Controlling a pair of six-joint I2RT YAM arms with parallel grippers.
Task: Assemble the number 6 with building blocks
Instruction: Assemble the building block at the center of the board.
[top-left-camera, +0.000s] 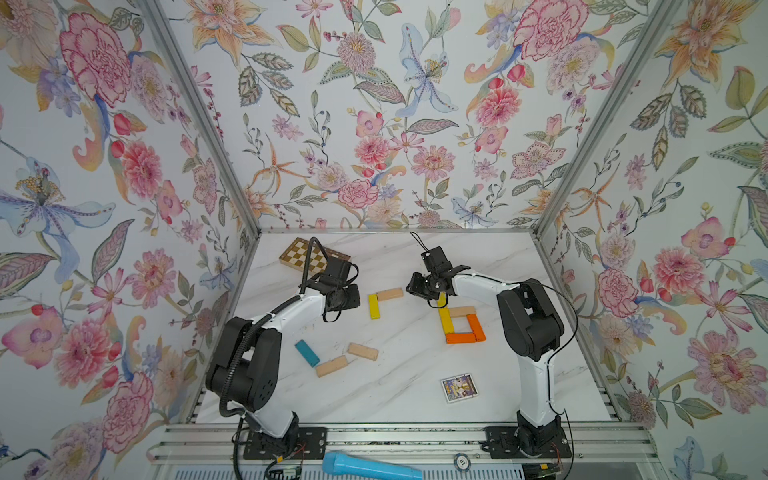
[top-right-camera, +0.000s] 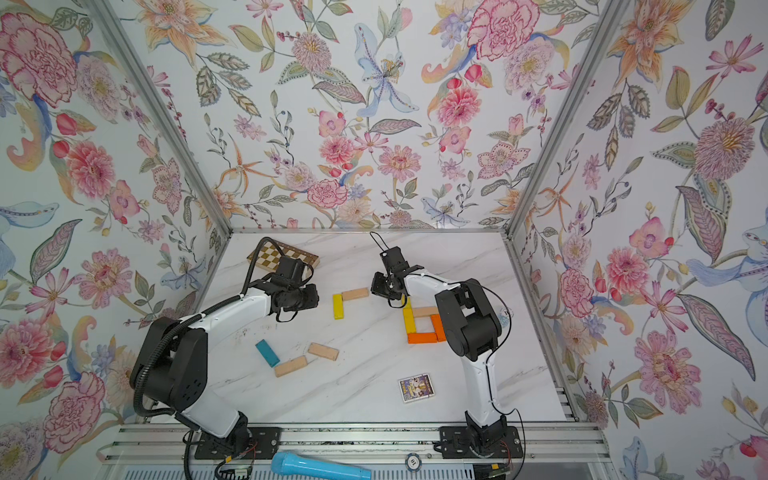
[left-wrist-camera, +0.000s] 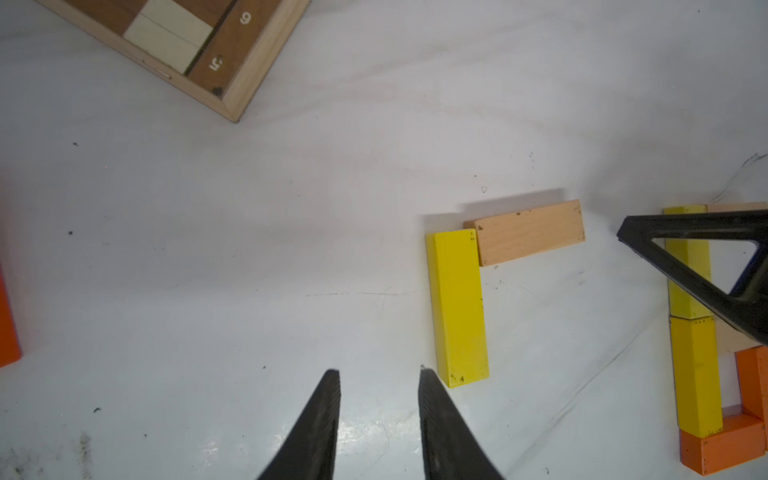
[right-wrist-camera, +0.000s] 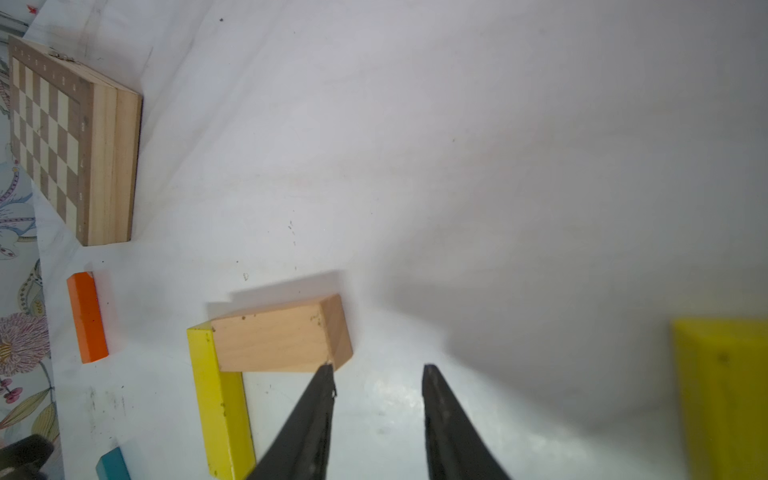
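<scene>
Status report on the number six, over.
Left gripper open, empty; right gripper open, empty. Six's loop laid; yellow plank and beige plank lie apart from it. Nothing lying between them.

white marbled desk (top-left-camera: 415, 399), chequered board (top-left-camera: 296, 254) at far left corner, yellow plank (top-left-camera: 374, 306) touching beige plank (top-left-camera: 390, 294) mid-desk, square loop (top-left-camera: 463, 338) of yellow, beige, orange planks to its right, teal plank (top-left-camera: 307, 353) and two loose beige planks (top-left-camera: 331, 366) nearer front, picture card (top-left-camera: 457, 388)

The beige block (left-wrist-camera: 530, 232) shows bare matt wood grain; the yellow block (left-wrist-camera: 459, 307) beside it wears smooth paint, chipped at corners. The white tabletop (left-wrist-camera: 249, 249) looks smooth and slightly glossy, scuffed with dark specks.
</scene>
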